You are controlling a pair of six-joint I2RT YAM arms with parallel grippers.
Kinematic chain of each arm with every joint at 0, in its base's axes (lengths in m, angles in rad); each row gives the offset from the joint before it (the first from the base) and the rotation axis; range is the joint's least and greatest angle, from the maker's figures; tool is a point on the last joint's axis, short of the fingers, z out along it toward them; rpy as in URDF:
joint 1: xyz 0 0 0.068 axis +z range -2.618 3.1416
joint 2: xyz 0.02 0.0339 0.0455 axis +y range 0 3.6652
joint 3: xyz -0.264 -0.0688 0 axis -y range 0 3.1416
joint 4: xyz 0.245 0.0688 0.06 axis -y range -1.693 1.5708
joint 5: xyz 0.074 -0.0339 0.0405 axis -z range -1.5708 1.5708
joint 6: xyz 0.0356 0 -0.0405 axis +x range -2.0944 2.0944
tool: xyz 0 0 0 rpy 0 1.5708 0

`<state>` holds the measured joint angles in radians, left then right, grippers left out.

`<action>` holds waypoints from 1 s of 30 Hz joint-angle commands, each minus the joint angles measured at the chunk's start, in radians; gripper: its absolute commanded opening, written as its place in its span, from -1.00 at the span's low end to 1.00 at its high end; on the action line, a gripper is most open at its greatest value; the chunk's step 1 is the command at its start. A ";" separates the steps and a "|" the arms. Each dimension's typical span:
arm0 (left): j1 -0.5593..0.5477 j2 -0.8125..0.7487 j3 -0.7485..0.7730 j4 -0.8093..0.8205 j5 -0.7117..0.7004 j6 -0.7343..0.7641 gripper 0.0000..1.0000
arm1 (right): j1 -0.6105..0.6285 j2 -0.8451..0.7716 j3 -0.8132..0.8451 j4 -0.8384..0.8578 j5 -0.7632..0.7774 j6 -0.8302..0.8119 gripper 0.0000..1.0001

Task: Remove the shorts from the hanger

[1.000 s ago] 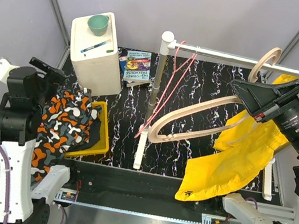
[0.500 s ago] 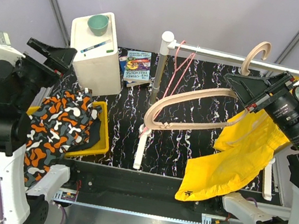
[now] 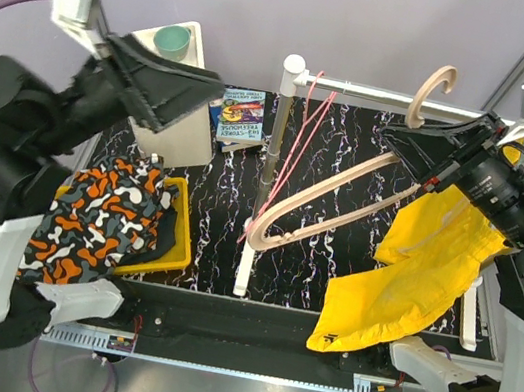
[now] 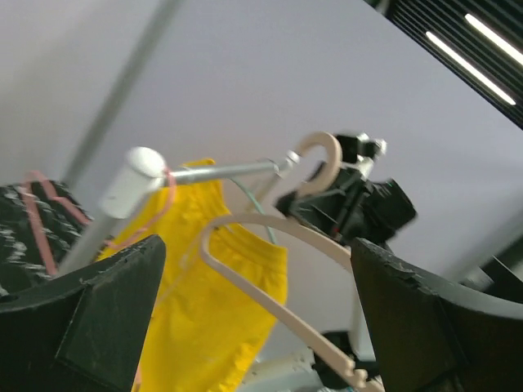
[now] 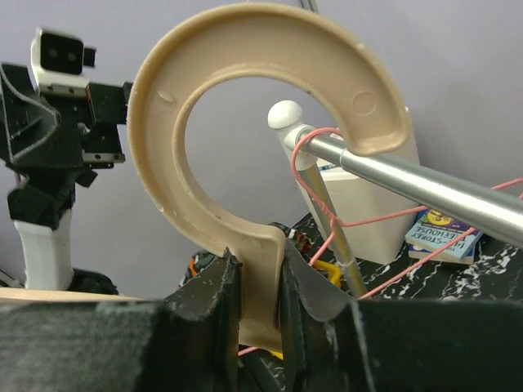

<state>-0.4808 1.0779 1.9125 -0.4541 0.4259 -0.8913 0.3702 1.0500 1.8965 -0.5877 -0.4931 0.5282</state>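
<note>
Hanger point(image 3: 330, 186) is pinched at its neck in my R fingers point(image 5: 212, 302), long axis slanting down-left toward the L fingers point(image 4: 98, 318), which gape wide w/ nothing held; yellow shorts point(image 3: 409, 283) drape under the R arm, hung from the rail on another hanger.

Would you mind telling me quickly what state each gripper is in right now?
Left gripper: open, holding nothing.
Right gripper: closed on the neck of the hanger.
</note>
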 commanded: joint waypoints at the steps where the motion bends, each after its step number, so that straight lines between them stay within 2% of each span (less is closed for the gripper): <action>1: -0.142 0.079 0.060 0.025 -0.003 0.075 0.98 | 0.003 0.012 -0.010 0.029 -0.096 -0.171 -1.00; 3: -0.206 0.122 0.085 -0.020 0.008 0.083 0.94 | 0.003 0.001 -0.034 0.008 -0.105 -0.220 -1.00; 6: -0.361 0.189 0.167 -0.145 -0.048 0.187 0.80 | 0.003 -0.019 -0.082 -0.010 -0.108 -0.253 -1.00; 10: -0.568 0.269 0.250 -0.354 -0.255 0.316 0.56 | 0.003 -0.028 -0.106 -0.053 -0.053 -0.270 -1.00; 13: -0.701 0.319 0.309 -0.455 -0.398 0.382 0.50 | 0.003 -0.019 -0.090 -0.099 -0.050 -0.286 -1.00; 17: -0.801 0.378 0.364 -0.524 -0.521 0.402 0.46 | 0.003 -0.025 -0.085 -0.130 -0.036 -0.289 -1.00; 21: -0.875 0.456 0.489 -0.624 -0.616 0.416 0.33 | 0.003 -0.030 -0.077 -0.153 -0.032 -0.266 -1.00; 28: -0.947 0.528 0.539 -0.646 -0.756 0.420 -0.20 | 0.003 -0.036 -0.039 -0.181 -0.004 -0.218 -1.00; 30: -0.959 0.539 0.548 -0.652 -0.797 0.425 -0.49 | 0.003 -0.044 -0.036 -0.187 0.004 -0.197 -0.99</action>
<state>-1.4181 1.5963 2.4203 -1.0775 -0.2344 -0.4950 0.3702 1.0275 1.8088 -0.8001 -0.5205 0.2642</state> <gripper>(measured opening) 0.351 0.252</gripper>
